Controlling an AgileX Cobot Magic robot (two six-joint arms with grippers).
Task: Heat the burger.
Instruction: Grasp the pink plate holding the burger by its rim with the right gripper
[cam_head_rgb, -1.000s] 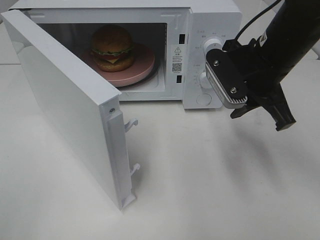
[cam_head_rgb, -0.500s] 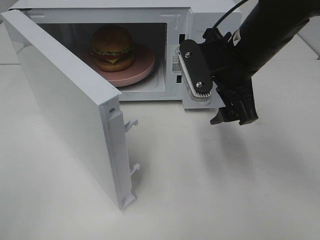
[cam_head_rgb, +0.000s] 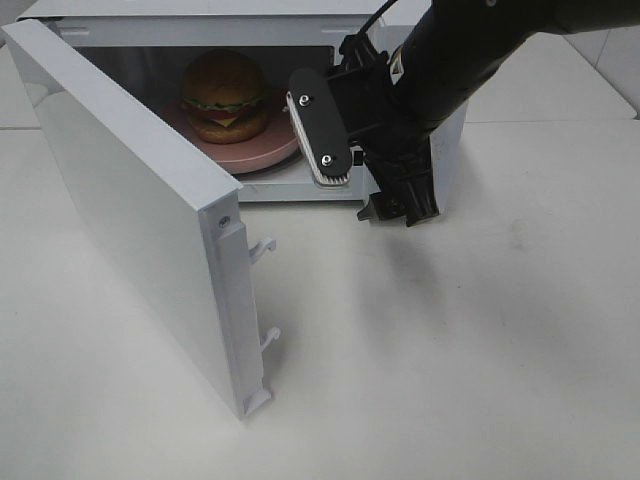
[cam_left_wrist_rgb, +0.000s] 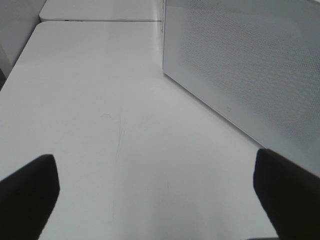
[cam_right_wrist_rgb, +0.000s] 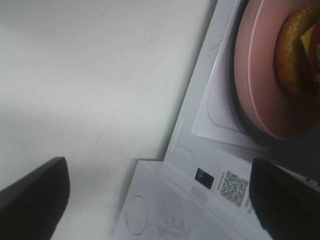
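**Q:** Jaws on the right arm, how are they standing?

**A:** They are gaping wide apart with nothing between them. They are hovering just in front of the microwave (cam_head_rgb: 200, 9), at the edge of its mouth beside the sticker (cam_right_wrist_rgb: 234, 187).

**Q:** And the left jaws?

**A:** Those are also standing fully apart and gripping nothing. They are hanging over the white surface (cam_left_wrist_rgb: 115, 125), and the door (cam_left_wrist_rgb: 240, 70) is showing its dotted outer face just ahead of them.

**Q:** Where is the burger sitting?

**A:** The burger (cam_head_rgb: 224, 95) is resting on a round pink plate (cam_head_rgb: 262, 157) inside the microwave, just beyond the right jaws. The door is standing wide open, well apart from those jaws across the mouth.
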